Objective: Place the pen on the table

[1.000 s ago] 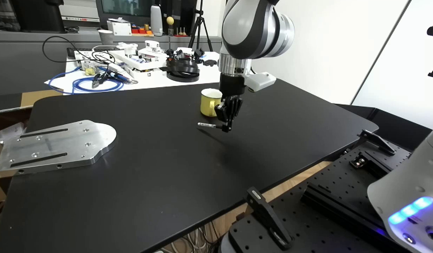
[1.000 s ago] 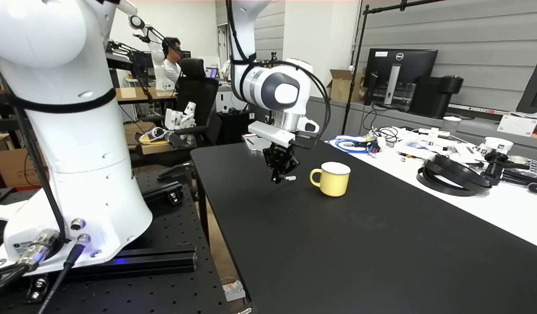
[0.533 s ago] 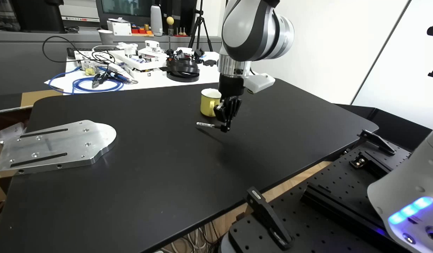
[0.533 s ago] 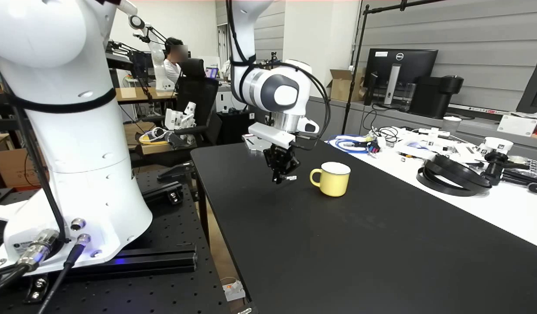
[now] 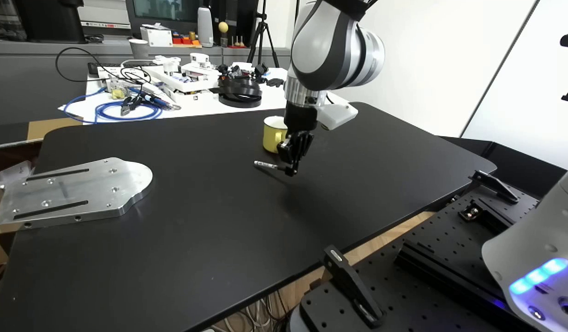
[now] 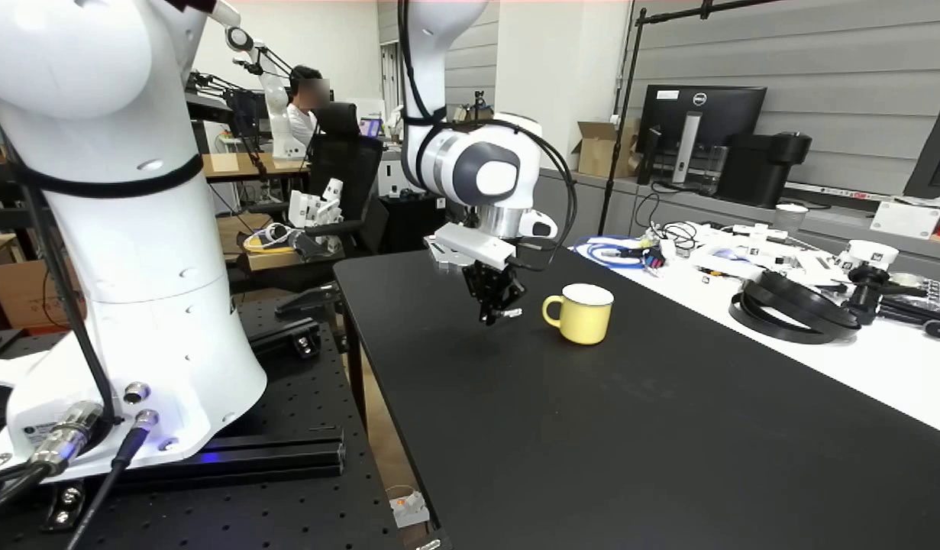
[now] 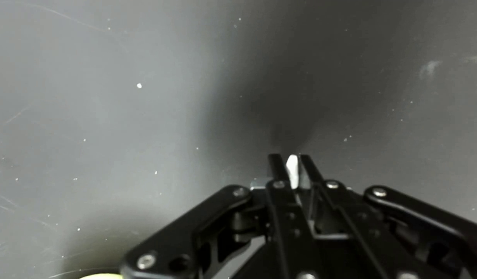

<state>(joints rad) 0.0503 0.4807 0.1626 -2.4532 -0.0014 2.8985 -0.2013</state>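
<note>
White and black, the pen [image 5: 266, 165] is pinched in the narrowed gripper [image 7: 290, 158], low over the black table [image 5: 196, 258] on the handle side of the mug [image 6: 584, 315], near but apart from it; whether its far tip touches down, I can't tell. I'd lower it gently until its whole length rests, then ease the grip apart slowly so it doesn't roll towards the mug. Count one pen, one gripper, one black table, one mug, and one metal plate [image 5: 80, 191] well apart from that mug.

One pen [image 5: 267, 165], one yellow mug [image 6: 586, 317], one metal plate [image 5: 80, 188], one black table [image 5: 196, 240].
</note>
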